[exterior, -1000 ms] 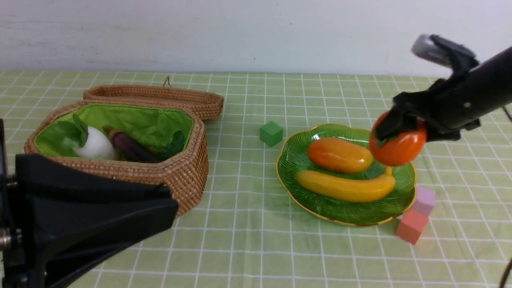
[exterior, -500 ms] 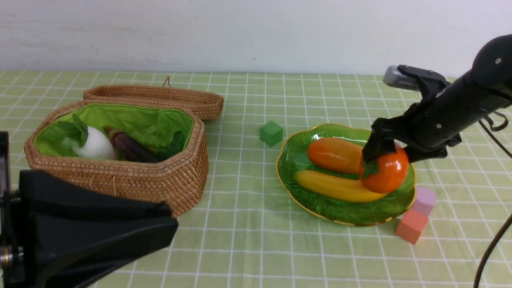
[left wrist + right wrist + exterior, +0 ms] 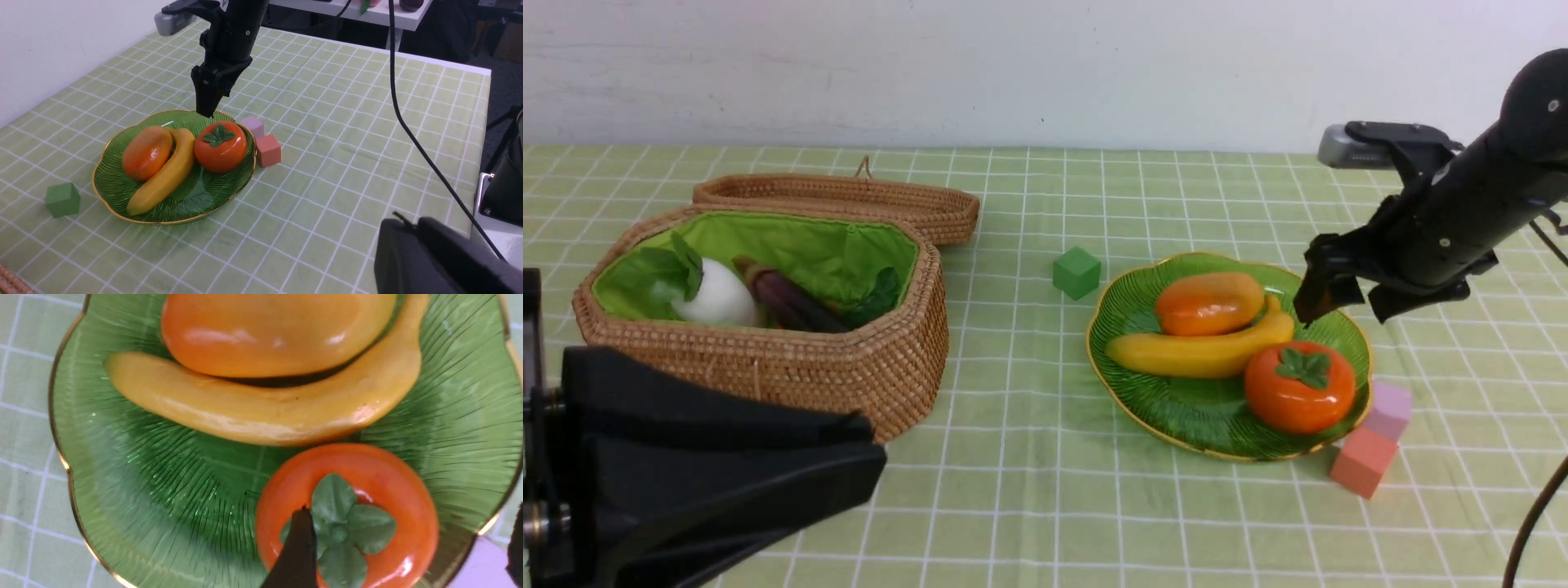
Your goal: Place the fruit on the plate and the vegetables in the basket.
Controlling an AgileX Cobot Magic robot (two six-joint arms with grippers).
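The green leaf-shaped plate (image 3: 1098, 359) holds the mango (image 3: 1209, 302), the banana (image 3: 1201, 353) and the persimmon (image 3: 1298, 390), which sits upright at its near right. My right gripper (image 3: 1343, 314) is open and empty just above the persimmon; in the right wrist view one finger shows over the persimmon's leaves without touching it. The open basket (image 3: 890, 359) holds the white radish (image 3: 715, 298) and the eggplant (image 3: 788, 302); the carrot and gourd are hidden. My left gripper (image 3: 876, 447) is shut and empty, near the basket's front.
A green cube (image 3: 1076, 272) lies left of the plate. A purple cube (image 3: 1390, 411) and a salmon cube (image 3: 1364, 462) touch the plate's near right rim. The basket lid (image 3: 849, 200) lies flat behind the basket. A cable (image 3: 1527, 523) hangs at the right.
My right gripper lowered the persimmon onto the plate, let it go, opened and lifted back. The banana and mango were pushed toward the plate's far side. The left arm stayed still.
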